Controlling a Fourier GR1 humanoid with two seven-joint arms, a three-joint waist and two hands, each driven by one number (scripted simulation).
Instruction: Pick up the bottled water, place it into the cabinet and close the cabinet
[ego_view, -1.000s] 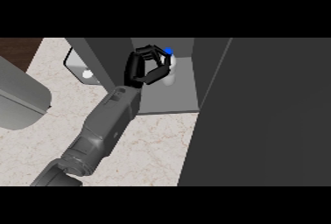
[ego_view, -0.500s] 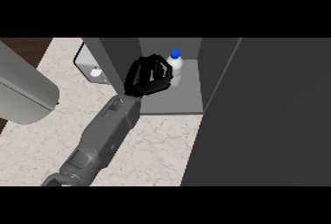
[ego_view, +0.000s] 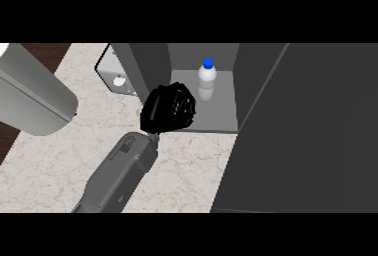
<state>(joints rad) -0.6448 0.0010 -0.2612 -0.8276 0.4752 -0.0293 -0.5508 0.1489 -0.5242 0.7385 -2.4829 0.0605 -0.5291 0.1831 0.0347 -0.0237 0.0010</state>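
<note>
The bottled water (ego_view: 207, 79) stood upright on the grey floor of the open cabinet (ego_view: 218, 112), toward the back of the compartment. It was a slim, pale bottle with a rounded blue cap. The cabinet was a dark grey box with flat, matte walls; its large door (ego_view: 303, 130) hung open at the right of the view as a broad, plain dark panel.

The worktop (ego_view: 66, 165) was a light, marble-like stone, cream with fine brownish veining. A strip of dark brown wood showed along its left edge. At the upper left a big smooth grey cylindrical shape (ego_view: 33, 100) crossed the view; what it was could not be told. Beside the cabinet's left wall lay a small grey rounded-corner fixture (ego_view: 117, 75) with a white knob-like spot on it.

One grey forearm rose from the lower edge, boxy and smooth, ending in a black hand (ego_view: 168, 107) at the cabinet's front lip. Which arm it was could not be told from this view alone. The hand's fingers were curled inward and held nothing; it sat just short of the bottle, apart from it, overlapping the shelf's front left corner.
</note>
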